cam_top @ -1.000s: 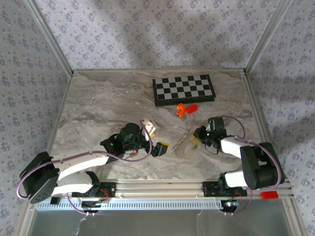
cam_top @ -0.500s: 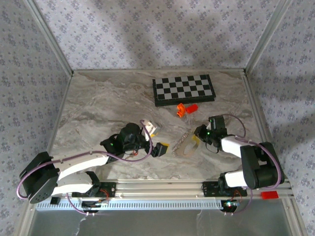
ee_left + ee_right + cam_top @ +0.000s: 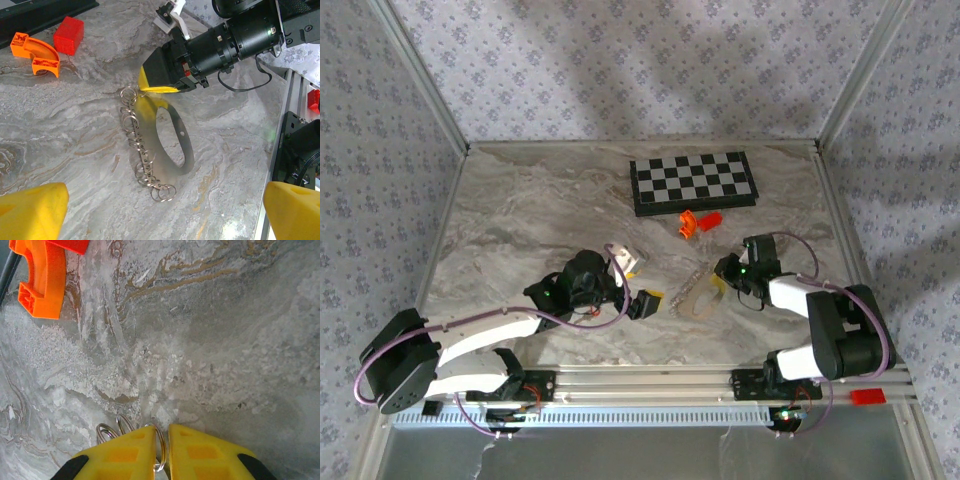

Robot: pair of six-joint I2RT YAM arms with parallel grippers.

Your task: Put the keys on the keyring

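Noted keyring [image 3: 151,135] flat on worktop [image 3: 75,125], long axis near-left to far-right. Saw right claw [image 3: 162,445] slightly open, seemingly around one of its rings; left claw [image 3: 162,212] released wide.

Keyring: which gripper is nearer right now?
Right. The right gripper is slightly open around a ring at the end of the keyring, touching it. The left gripper is open and apart from it, to its left in the top view.

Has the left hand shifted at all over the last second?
No. The left hand sits at the same spot relative to the chessboard, open as before.
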